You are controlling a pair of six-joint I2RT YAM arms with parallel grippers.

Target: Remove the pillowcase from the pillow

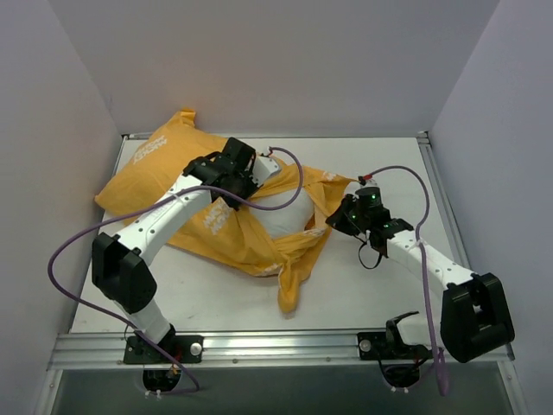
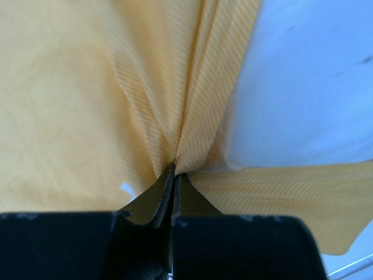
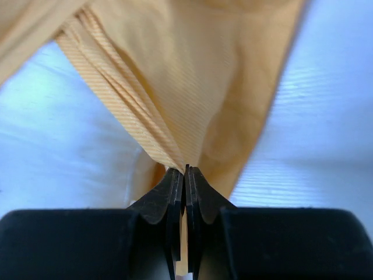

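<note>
We see the left fingers pressed all but together, pinching a gathered fold of the orange pillowcase at about 10 o'clock from the white pillow. The right fingers are clamped just as tightly on a bunched pleat of the same cloth at the pillow's 3 o'clock. The pillow lies mid-worktop, partly bared, with the pillowcase trailing toward 10 and 6 o'clock.

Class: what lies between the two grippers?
In the top view, the exposed white pillow, between left gripper and right gripper, each pinching the pillowcase.
</note>
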